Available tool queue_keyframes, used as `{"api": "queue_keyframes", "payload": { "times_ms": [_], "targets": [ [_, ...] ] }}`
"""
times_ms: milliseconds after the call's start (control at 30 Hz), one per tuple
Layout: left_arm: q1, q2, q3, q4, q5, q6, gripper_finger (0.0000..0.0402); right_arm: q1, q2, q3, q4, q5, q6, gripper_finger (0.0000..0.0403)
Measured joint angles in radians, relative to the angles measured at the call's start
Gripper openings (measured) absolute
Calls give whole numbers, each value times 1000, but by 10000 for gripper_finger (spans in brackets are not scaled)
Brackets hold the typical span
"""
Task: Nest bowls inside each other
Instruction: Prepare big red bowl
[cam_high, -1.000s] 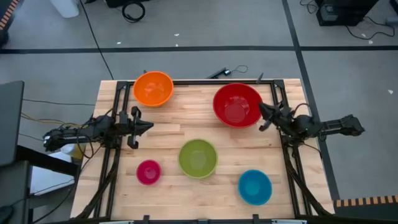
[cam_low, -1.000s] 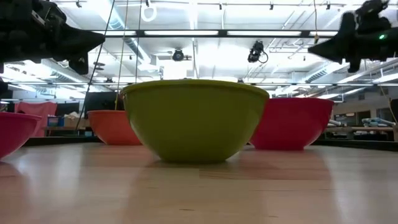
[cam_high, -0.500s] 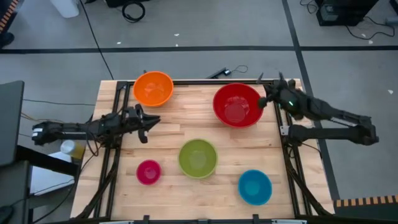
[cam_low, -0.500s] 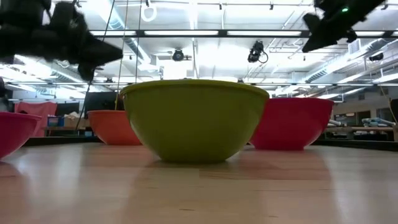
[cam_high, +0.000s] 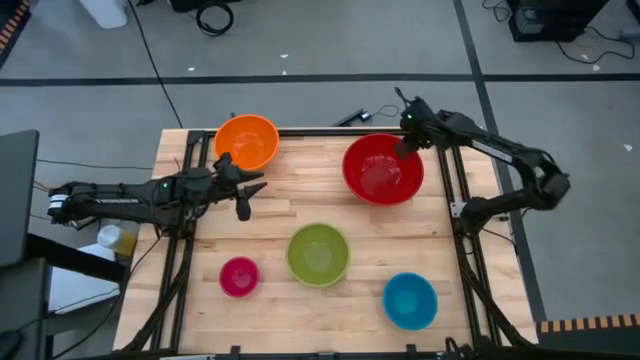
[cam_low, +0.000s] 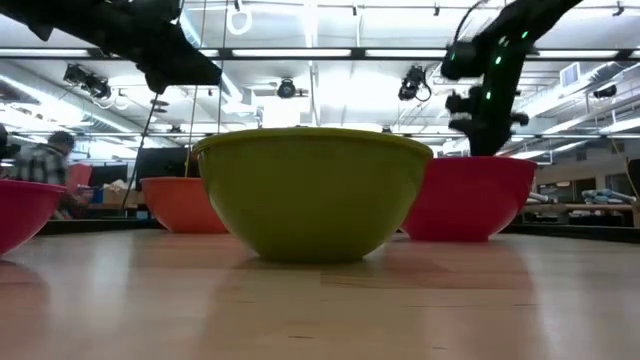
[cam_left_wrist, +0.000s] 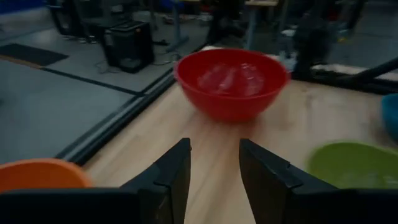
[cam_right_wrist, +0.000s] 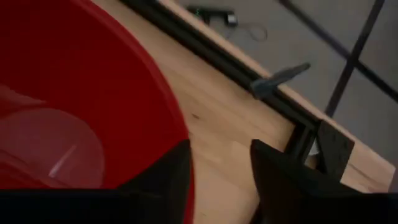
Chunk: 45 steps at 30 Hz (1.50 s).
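Observation:
Five bowls rest base down on the wooden table. The orange bowl is far left, the big red bowl far right, the green bowl in the middle, the small pink bowl near left and the blue bowl near right. My left gripper hangs open above bare wood just near-side of the orange bowl, pointing toward the red bowl. My right gripper is open and tipped downward over the red bowl's far right rim, above it in the low view.
A black frame rail runs along the table's far edge and another rail down its right side. Bare wood lies between the orange and red bowls. A person shows in the room behind, far left.
My left gripper has risen and reached from the table's left edge toward the middle. My right gripper has swung from the red bowl's right side toward the far edge and over the bowl's far right rim, tipping downward. No bowl has moved.

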Motion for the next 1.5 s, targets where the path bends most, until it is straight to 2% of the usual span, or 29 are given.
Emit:
{"api": "queue_keyframes", "payload": {
  "times_ms": [167, 300, 433, 500, 600, 733, 933, 1033, 1267, 1500],
  "targets": [
    [0, 5, 0, -5, -31, 9, 140, -35, 64, 4, 9, -118, -43, 229],
    [0, 5, 0, -4, -31, 4, 140, -51, 93, 4, 4, -233, -72, 239],
    [0, 5, 0, -4, -31, 0, 140, -28, 139, 4, 22, -266, 11, 224],
    [0, 5, 0, -4, -31, 0, 140, 1, 161, 4, 34, -322, 55, 210],
    [0, 5, 0, -3, -31, -3, 140, 75, 186, 4, 79, -401, 108, 186],
    [0, 5, 0, 0, -31, -2, 140, 190, 206, 4, 173, -452, 170, 166],
    [0, 5, 0, 0, -31, -2, 140, 346, 208, 4, 276, -468, 224, 163],
    [0, 5, 1, 0, -31, -2, 140, 386, 208, 26, 258, -437, 223, 163],
    [0, 5, 1, 0, -31, -2, 140, 397, 207, 137, 161, -282, 200, 165],
    [0, 5, 1, -1, -31, -1, 140, 399, 239, 166, 133, -308, 178, 165]
  ]
}}
